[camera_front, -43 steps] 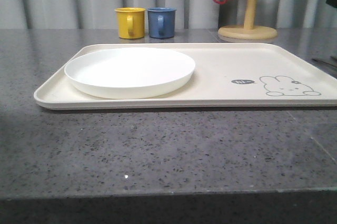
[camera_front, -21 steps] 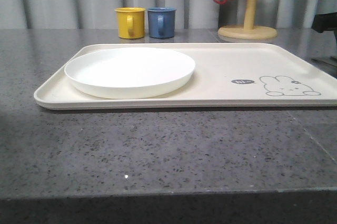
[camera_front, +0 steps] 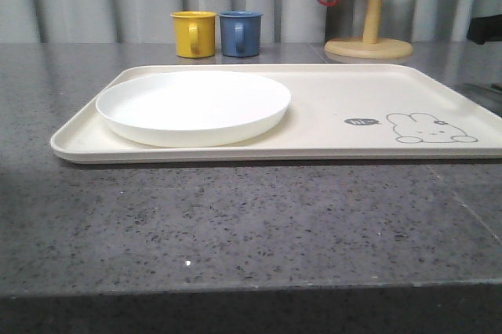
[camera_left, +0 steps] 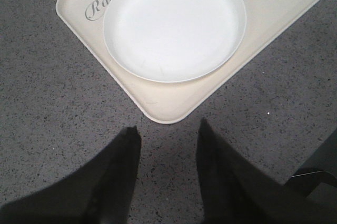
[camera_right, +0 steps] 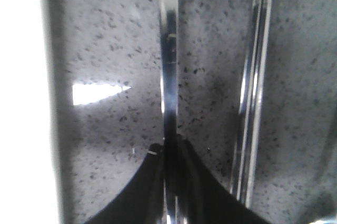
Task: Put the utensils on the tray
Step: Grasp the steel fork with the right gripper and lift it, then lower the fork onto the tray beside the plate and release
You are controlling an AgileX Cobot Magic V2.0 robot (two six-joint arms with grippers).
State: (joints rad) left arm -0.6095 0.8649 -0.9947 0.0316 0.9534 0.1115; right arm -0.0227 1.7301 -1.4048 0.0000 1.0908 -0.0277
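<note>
Left fingers (camera_left: 166, 134) spread, empty, at tray (camera_left: 174, 105) corner. Right fingers (camera_right: 169, 153) pinch a metal utensil (camera_right: 168, 77). Plate (camera_front: 194, 107) at tray's 9 o'clock.

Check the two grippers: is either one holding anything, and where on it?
The right gripper is shut on a silver utensil handle, along its shaft. The left gripper is open and holds nothing.
</note>
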